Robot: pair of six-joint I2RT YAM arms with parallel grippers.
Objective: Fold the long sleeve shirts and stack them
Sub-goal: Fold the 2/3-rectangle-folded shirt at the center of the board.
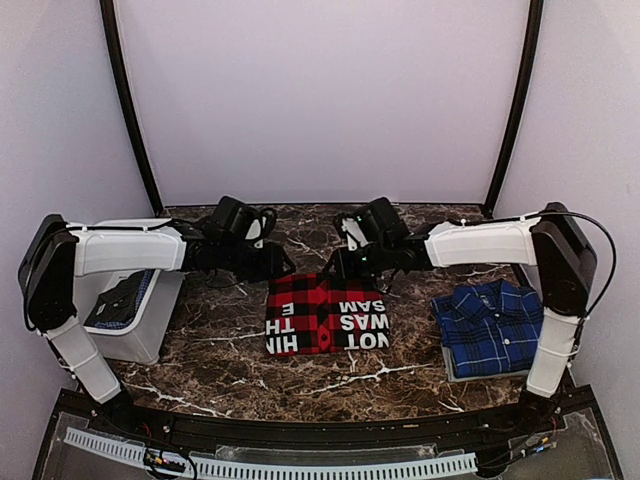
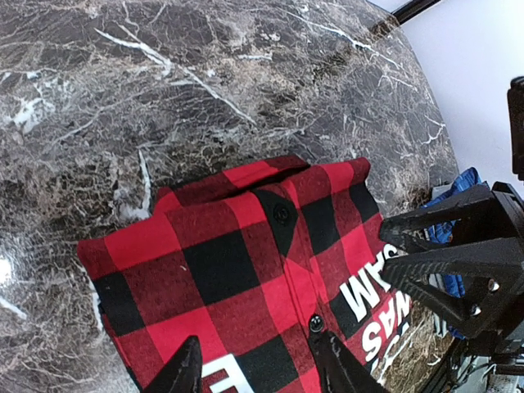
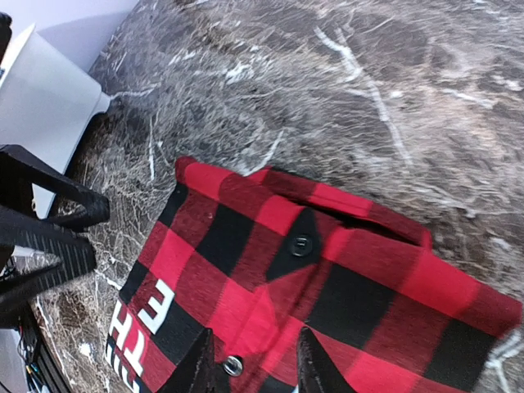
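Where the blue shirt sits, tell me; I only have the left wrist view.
Observer: The blue shirt lies folded at the right side of the table, apart from the red shirt.
Operator: Now report what's on my left.
Observer: A white bin stands at the left edge, a dark plaid garment inside.
Operator: Give me the right gripper.
Observer: The right gripper is open, fingers apart over the red shirt's button placket.

bin (image 1: 140,345) blocks L, blue shirt (image 1: 490,325) R, near tabletop (image 1: 300,385) free
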